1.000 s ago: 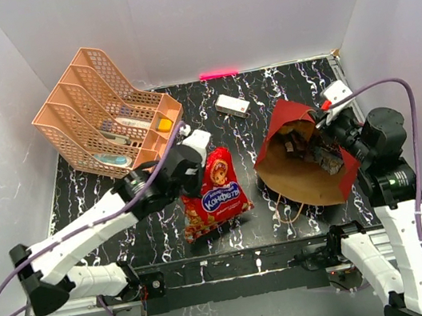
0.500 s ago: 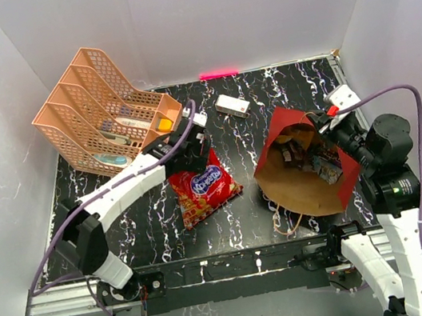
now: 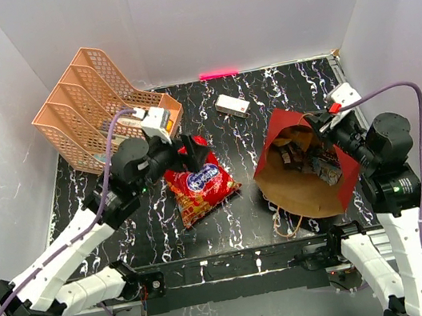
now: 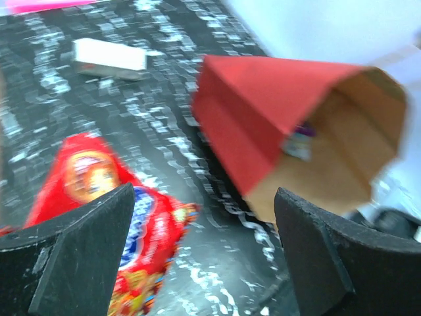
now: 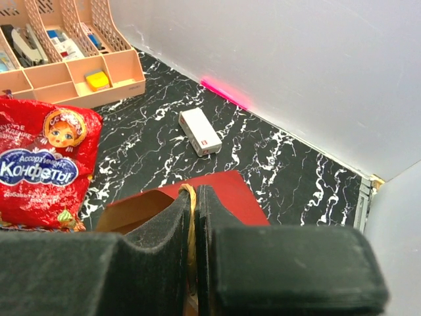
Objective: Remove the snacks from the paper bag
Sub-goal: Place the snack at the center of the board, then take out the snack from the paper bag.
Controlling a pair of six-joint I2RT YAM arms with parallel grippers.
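Left hand [image 4: 204, 217] gapes empty by the candy bag [image 3: 200, 188]; right hand [image 5: 196, 197] pinches the paper bag [image 3: 301, 187].

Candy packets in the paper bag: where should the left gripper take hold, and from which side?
The candy packets lie heaped inside the paper bag beside the right gripper, which pinches its string handle. So probably pinch one by a loose wrapper end, reaching from above through the open mouth on the bag's front side.
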